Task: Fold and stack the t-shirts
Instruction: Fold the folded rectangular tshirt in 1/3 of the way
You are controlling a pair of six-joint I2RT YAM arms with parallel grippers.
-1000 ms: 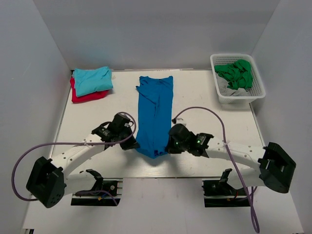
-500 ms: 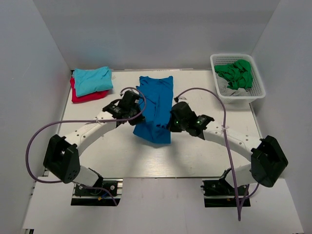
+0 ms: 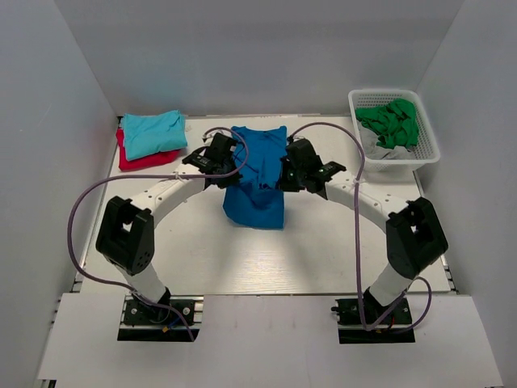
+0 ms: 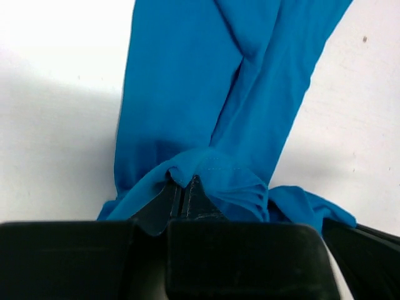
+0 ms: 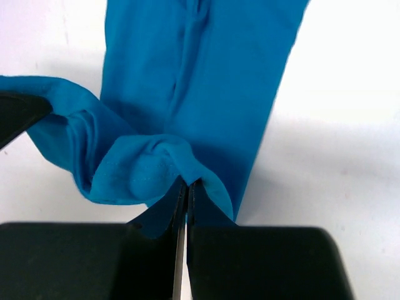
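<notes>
1 royal-blue t-shirt (image 3: 262, 153), clamped between left hand (image 4: 182, 189), right hand (image 5: 186, 187)

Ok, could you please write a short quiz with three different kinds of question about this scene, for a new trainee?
1. True or false: the white basket is empty.
2. What lies on the red t-shirt? A the turquoise t-shirt; B a towel; C nothing.
3. Which garment are the left gripper and the right gripper both shut on?
Key: 1 false, it holds green cloth; 2 A; 3 the blue t-shirt.
</notes>
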